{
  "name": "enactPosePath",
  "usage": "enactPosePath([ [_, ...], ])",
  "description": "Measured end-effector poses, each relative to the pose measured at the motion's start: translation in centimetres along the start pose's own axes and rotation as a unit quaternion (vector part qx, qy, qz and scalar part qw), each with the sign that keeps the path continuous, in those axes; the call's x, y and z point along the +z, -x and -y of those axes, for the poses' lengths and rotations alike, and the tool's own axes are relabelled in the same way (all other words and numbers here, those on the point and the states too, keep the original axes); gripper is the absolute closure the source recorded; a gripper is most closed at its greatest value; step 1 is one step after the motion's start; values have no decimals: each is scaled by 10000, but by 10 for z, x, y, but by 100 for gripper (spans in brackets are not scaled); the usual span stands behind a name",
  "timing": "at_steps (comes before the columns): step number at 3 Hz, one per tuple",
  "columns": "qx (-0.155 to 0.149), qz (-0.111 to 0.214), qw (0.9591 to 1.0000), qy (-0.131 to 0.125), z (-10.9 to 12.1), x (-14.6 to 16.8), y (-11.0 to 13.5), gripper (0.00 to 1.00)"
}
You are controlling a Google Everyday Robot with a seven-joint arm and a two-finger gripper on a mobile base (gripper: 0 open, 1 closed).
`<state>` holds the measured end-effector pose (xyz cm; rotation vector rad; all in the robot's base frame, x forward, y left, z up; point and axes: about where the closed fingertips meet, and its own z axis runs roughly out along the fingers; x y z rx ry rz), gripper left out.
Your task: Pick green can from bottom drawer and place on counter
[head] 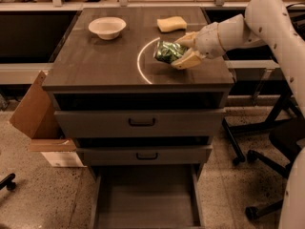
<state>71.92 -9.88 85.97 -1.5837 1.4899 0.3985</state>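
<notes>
Gripper obs.: green can (165, 52) is between the two tan fingers (188, 61) of the gripper (177, 52), right of centre in upper part of frame. One finger is seen above the can and one below it, the two opening. Can is lying over, long axis approx. horizontal, mottled green/silver label facing camera.

Can is positioned over the counter (95, 63), at the right edge of the white arc (139, 63) marked on the top. Whether can is touching the counter surface or held just above it can't be told.

White arm (267, 18) is seen entering from upper right corner, wrist reaching leftward to the can.

Other items on counter: white bowl (107, 27) at upper left of the top; yellow sponge (172, 24) at the back, just above and beside the gripper, apart from it.

Bottom drawer (143, 202) is seen pulled out at lower centre of frame, flat grey floor exposed, nothing seen on it. Two upper drawers w/ black handles, top drawer (141, 123) and middle drawer (145, 155), are stacked above it.

Cardboard box (35, 111) is seen at left of cabinet. Chair base (264, 175) w/ castors is at lower right.
</notes>
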Motion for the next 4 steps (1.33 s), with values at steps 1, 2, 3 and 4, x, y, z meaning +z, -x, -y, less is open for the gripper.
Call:
enactPosePath([
  [1, 90, -1, 10000, 41, 3, 8, -5, 4],
  [2, 107, 9, 9999, 54, 4, 9, -7, 0],
  [3, 7, 82, 9999, -79, 1, -12, -1, 0],
  [4, -216, 204, 9990, -328, -6, -48, 16, 0],
])
